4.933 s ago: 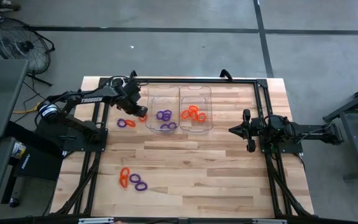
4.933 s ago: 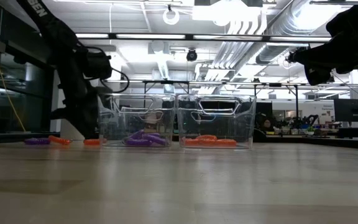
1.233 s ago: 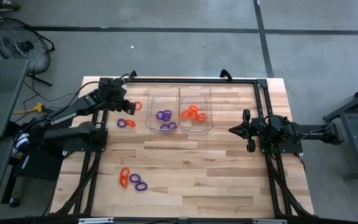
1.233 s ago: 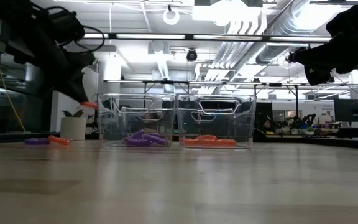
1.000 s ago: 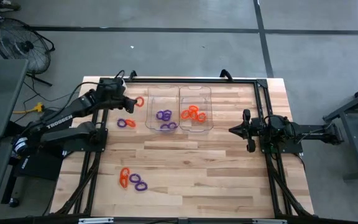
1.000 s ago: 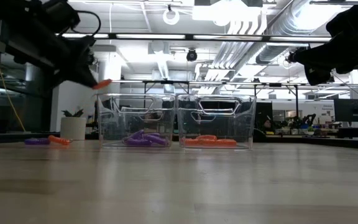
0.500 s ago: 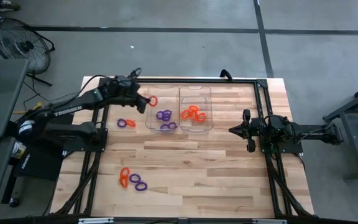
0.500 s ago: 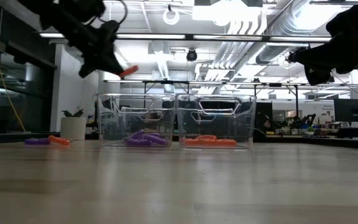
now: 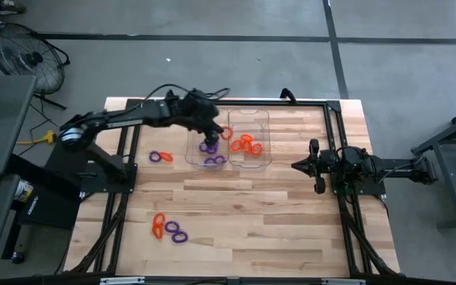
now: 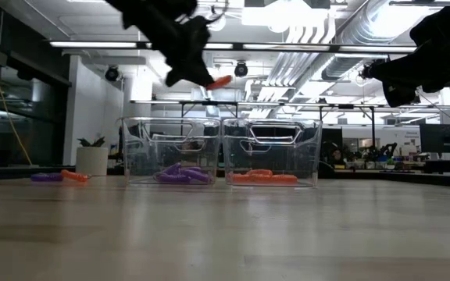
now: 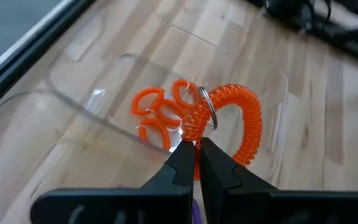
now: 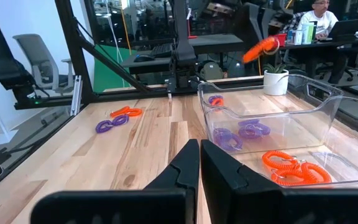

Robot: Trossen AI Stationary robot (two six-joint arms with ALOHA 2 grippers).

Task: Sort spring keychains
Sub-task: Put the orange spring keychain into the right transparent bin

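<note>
While the left gripper (image 11: 197, 144) pinches an orange spring keychain (image 11: 225, 124) between closed fingers, we record it raised above the two clear trays, over the seam between them, with the coil dangling clear of both.

Left arm (image 9: 125, 117): stretched across the far side of the table, wrist over the trays. In the low view the held coil (image 10: 219, 81) hangs well above the tray rims.

Change noted: one second ago we had this gripper left of the trays with the same coil; half a second ago it sat at the left edge of the left tray. Five seconds ago it was low at the table beside the loose pair.

Left tray (image 9: 191, 154): purple keychains (image 9: 210, 147).
Right tray (image 9: 260, 118): orange keychains (image 9: 247, 144).
Loose on the table: one purple and one orange loop (image 9: 161, 157) left of the trays; an orange and two purple loops (image 9: 169, 228) nearer the front edge.

Right gripper (image 12: 199, 163): fingers together, nothing held, parked at the table's right side, unmoved across all our frames.
</note>
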